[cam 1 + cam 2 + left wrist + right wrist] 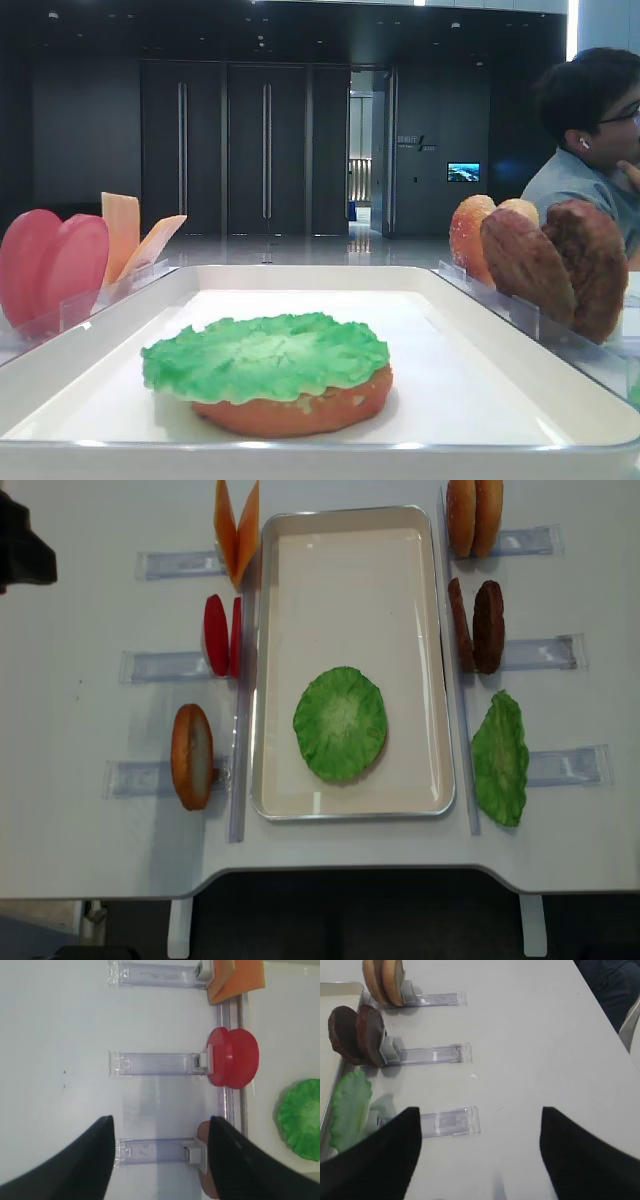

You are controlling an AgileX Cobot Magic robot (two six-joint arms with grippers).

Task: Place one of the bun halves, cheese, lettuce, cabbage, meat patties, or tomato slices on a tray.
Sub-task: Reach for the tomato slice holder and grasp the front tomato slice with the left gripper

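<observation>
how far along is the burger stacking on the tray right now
Done: a bun half lies in the tray with lettuce laid on top. In hand: nothing; both wrist views show open, empty jaws over bare table by the holders. Left: the tomato slices, cheese, meat patties, a second lettuce leaf and the other bun halves all stand outside the tray.
</observation>
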